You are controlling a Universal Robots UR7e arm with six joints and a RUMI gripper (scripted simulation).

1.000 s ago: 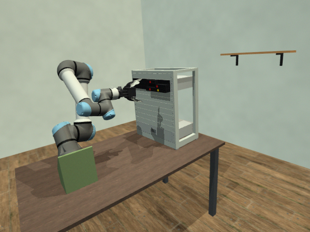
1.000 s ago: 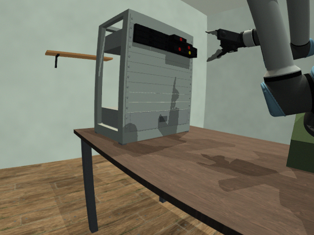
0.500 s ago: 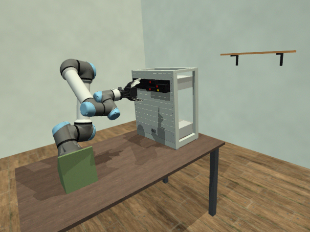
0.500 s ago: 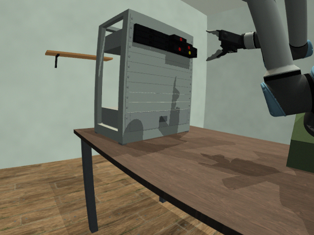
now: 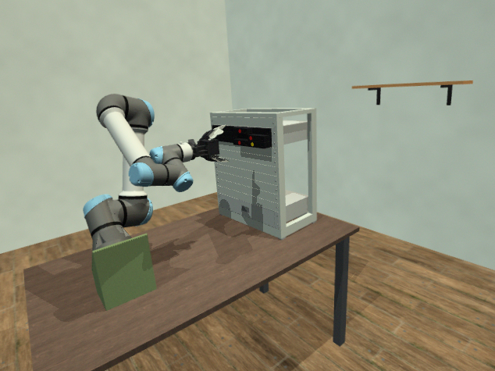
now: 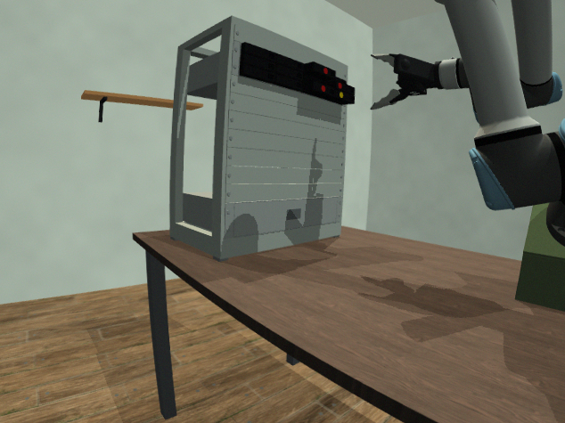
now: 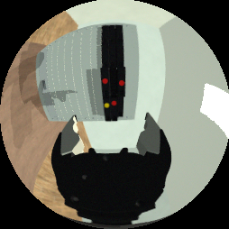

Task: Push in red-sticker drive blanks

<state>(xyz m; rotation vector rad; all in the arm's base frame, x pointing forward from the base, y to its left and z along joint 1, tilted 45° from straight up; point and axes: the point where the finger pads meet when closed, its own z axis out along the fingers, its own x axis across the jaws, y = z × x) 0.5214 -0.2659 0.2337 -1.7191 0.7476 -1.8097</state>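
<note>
In the top view, the grey rack (image 5: 247, 173) (image 6: 282, 158) (image 7: 68, 59) is standing upright on the brown wooden surface (image 5: 173, 305) (image 6: 330, 290) (image 7: 32, 140), and a black drive bay (image 5: 266, 137) (image 6: 268, 67) (image 7: 111, 45) is running across the upper part of its front. Three red stickers and one yellow sticker (image 5: 252, 144) (image 6: 341, 94) (image 7: 106, 105) are showing on the drive blanks there. The black pincer (image 5: 222, 144) (image 6: 372, 82) (image 7: 110, 114) is reaching towards the rack's front, and a green block (image 5: 126, 272) (image 6: 542, 274) is sitting beside the arm's foot. In the exterior view, the blanks carrying the stickers are jutting out of the bay, at the end nearer the pincer. The pincer is standing wide open and holding nothing, its two fingertips spread one above the other, apart from the blanks. A wooden shelf (image 5: 413, 84) (image 6: 141, 100) is hanging on the wall behind the rack. In the wrist view, both fingers are pointing towards the rack with a gap between them, and the yellow sticker is lying just beside one red sticker (image 7: 114, 103), while the other two red ones are sitting farther from the fingers.
</note>
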